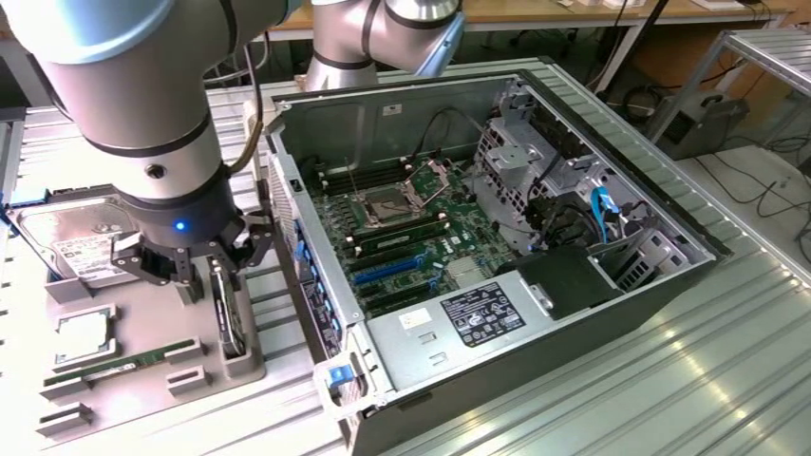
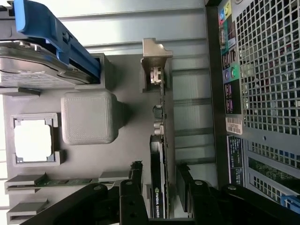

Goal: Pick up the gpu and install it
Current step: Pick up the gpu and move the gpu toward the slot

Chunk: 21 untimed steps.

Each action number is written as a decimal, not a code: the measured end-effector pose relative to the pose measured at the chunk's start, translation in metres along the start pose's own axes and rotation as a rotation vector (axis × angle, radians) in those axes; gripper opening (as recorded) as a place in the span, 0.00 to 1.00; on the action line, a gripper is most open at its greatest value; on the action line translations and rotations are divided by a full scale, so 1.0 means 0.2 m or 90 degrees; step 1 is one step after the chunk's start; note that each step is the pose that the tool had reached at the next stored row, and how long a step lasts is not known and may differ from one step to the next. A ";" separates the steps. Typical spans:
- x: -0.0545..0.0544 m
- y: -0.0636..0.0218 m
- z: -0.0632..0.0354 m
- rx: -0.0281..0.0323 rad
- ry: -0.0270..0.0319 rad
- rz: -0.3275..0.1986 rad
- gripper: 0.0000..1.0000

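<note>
The gpu (image 1: 226, 321) is a thin black card standing on edge in a slot of the grey holder tray (image 1: 165, 399), at the exterior view's left of the computer case. My gripper (image 1: 211, 275) hangs right over it. In the wrist view the gpu (image 2: 159, 122) runs between my two black fingers (image 2: 137, 171), and its silver bracket end rests in a grey tray post (image 2: 156, 58). The gripper (image 2: 159, 166) is open, with one finger on each side of the card and a small gap on both sides.
The tray also holds a silver hard drive (image 1: 76, 242), a square processor chip (image 1: 79, 337) and a green memory stick (image 1: 121, 366). The open computer case (image 1: 659, 275) lies at the exterior view's right, its motherboard with blue slots (image 1: 386, 271) exposed. The case's perforated rear wall (image 2: 267, 70) is close beside the gpu.
</note>
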<state>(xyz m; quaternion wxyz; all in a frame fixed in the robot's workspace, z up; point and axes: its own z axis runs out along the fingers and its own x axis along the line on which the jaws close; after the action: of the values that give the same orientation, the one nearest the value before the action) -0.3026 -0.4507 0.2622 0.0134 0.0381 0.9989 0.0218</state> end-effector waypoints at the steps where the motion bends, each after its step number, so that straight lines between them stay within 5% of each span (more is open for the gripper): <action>1: 0.00 0.000 0.007 -0.0003 0.0000 0.000 0.42; 15: 0.01 0.027 0.075 -0.0035 -0.0014 0.010 0.42; 21: 0.02 0.030 0.101 -0.0041 -0.0085 0.010 0.42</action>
<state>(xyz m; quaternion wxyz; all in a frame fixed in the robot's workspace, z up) -0.3056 -0.4435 0.2423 0.0201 0.0462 0.9984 0.0249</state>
